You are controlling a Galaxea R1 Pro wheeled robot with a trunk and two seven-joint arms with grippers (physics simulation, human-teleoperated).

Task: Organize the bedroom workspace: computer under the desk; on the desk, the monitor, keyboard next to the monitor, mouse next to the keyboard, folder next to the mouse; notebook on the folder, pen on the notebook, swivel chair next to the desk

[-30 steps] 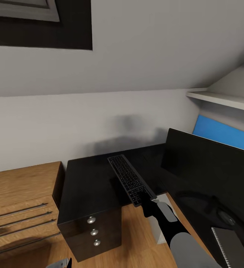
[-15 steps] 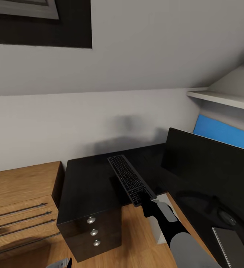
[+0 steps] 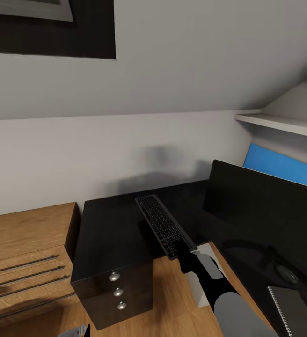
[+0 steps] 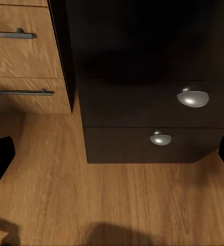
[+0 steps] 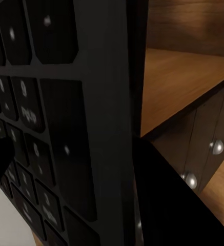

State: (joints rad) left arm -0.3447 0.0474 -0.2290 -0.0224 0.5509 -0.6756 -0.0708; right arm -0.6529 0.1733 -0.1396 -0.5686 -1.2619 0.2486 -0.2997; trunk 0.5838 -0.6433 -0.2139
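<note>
Grey-and-black arm (image 3: 219, 285) — black hand (image 3: 185, 260)

The black desk (image 3: 104, 234) is standing on a wooden floor (image 4: 112, 200), its drawers (image 3: 120, 292) with round silver knobs facing out. The monitor (image 3: 266, 210) is sitting on its right part, and a dark grey notebook (image 3: 291, 311) is lying nearby on the desk.

Nothing has moved: the keyboard (image 3: 164, 226) stays put in the right pincer (image 3: 185, 256)
</note>
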